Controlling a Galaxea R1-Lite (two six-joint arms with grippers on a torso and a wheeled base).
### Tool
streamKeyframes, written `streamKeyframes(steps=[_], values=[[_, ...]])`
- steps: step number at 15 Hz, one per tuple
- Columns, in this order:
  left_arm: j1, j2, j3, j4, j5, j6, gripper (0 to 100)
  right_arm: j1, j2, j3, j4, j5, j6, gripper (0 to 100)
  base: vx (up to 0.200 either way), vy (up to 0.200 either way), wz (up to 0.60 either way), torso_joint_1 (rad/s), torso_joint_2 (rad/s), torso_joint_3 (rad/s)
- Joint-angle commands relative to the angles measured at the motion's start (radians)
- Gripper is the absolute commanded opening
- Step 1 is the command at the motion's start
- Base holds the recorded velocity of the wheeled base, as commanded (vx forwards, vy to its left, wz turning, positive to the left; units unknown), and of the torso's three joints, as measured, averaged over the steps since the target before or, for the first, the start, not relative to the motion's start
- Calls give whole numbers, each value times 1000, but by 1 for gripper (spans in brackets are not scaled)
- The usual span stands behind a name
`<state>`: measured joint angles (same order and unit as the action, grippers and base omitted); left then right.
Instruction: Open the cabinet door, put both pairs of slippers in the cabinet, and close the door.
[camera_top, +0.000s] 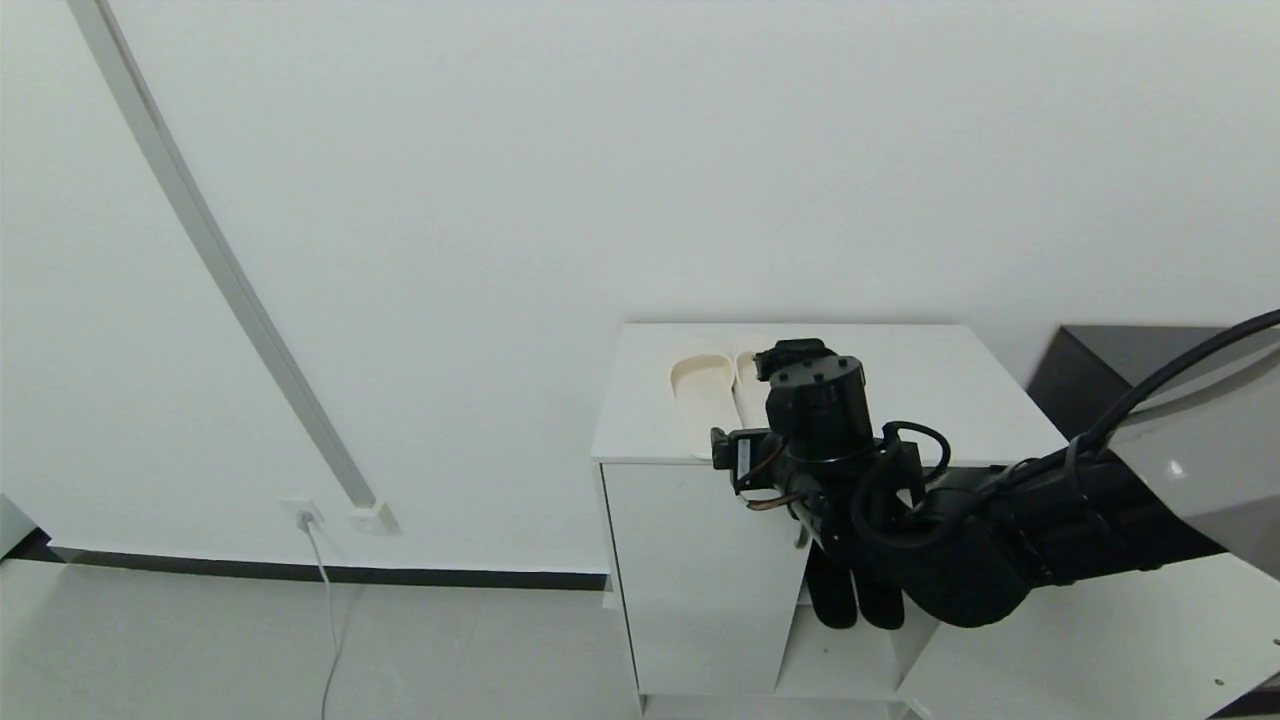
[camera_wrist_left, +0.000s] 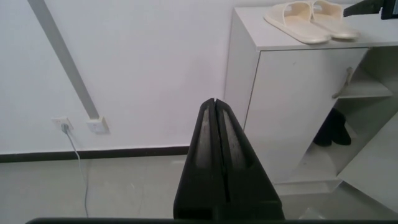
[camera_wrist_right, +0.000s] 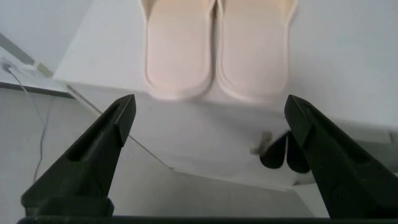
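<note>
The left gripper (camera_wrist_left: 215, 109) is hanging closed and empty left of the white cabinet (camera_top: 690, 570), while the cream slippers (camera_top: 705, 395), probably light, soft and best pinched together at their adjoining inner edges, are lying side by side on its top surface beneath the wide-open, empty right gripper (camera_wrist_right: 210, 102).

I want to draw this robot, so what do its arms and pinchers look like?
Draw the grippers and forearm black, but the upper arm pale grey-white. The right arm is chunky, with a round wrist section and looping black cables around it. The right gripper has two long wedge-shaped fingers that taper to points. The left gripper has long, flat black fingers too.
</note>
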<state>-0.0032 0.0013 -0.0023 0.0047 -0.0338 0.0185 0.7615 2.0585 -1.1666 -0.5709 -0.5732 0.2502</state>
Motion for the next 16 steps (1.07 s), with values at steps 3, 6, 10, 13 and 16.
streamKeyframes(steps=[3,6,10,13,16], values=[[0,0,-1,0,0,0,0,12,-1,8,-1,-2,0,100,200,0,0,5,4,2],[0,0,-1,0,0,-2,0,21,3,13,-1,-2,-3,100,133,0,0,2,0,-2],[0,-1,1,0,0,-2,0,16,40,4,-23,1,-6,100,0,0,0,0,0,0],[0,0,-1,0,0,-2,0,6,112,-39,-64,-1,-9,100,0,0,0,0,0,0],[0,-1,1,0,0,-3,0,-16,207,-137,-69,-2,-16,100,0,0,0,0,0,0]])
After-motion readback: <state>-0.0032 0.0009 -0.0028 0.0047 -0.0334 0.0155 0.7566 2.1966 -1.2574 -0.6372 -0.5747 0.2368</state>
